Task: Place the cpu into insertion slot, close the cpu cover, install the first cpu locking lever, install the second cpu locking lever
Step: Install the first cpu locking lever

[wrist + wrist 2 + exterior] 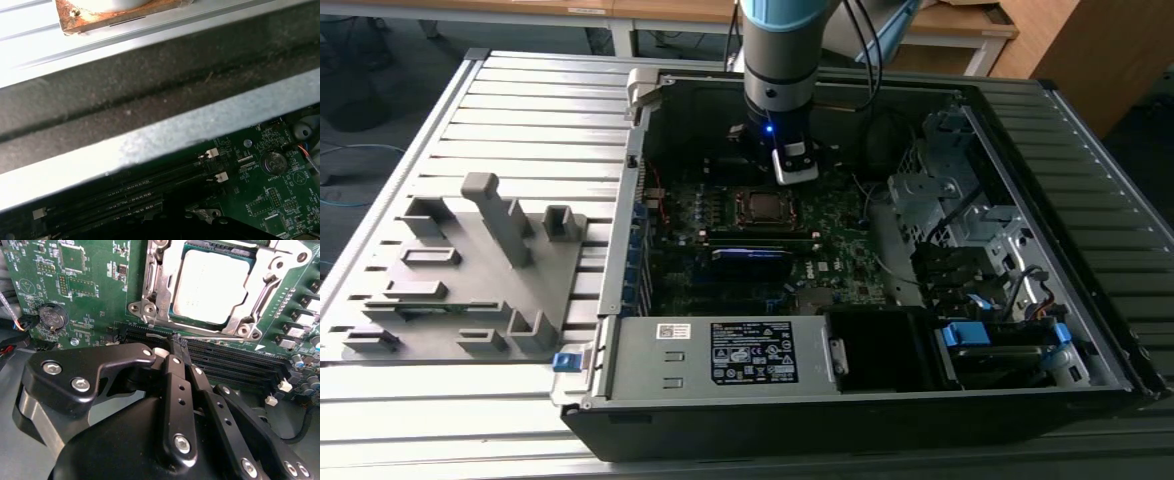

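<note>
Gripper (176, 344) claw narrow, fingers together, holding nothing, poised over the memory slots (240, 365), just beside the slot (197, 324), cpu (210, 287) seated flat in the slot, cover (161, 290) lying down around it.

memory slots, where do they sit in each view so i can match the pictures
Exterior view: memory slots just above the cpu, by the far case wall.
Second wrist view: memory slots between the cpu and the black gripper.
First wrist view: memory slots beside the grey case wall.
Shared landmark: the coin battery, in both wrist views.
</note>
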`<state>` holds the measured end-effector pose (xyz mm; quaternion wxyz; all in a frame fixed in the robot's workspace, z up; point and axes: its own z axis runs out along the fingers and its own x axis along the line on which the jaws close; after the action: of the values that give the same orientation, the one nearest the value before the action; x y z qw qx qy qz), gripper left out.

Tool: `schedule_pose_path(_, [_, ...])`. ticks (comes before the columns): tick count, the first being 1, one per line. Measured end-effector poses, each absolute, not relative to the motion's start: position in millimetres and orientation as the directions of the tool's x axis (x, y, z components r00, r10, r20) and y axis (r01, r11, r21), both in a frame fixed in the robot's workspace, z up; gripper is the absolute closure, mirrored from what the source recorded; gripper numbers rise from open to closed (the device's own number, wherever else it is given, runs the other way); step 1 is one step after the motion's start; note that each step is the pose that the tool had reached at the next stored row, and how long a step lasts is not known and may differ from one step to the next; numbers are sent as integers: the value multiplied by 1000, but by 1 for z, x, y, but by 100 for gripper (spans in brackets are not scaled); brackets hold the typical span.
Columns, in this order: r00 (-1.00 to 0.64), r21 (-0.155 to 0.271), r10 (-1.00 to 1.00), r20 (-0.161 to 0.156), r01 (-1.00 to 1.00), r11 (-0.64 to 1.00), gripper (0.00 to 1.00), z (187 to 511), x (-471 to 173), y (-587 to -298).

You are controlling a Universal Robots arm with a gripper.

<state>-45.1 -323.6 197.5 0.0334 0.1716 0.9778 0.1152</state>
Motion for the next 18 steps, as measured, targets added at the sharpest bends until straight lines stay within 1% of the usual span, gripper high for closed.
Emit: schedule_pose_path(18, [-939,236,343,-26,328,915,89,197,-42,-324])
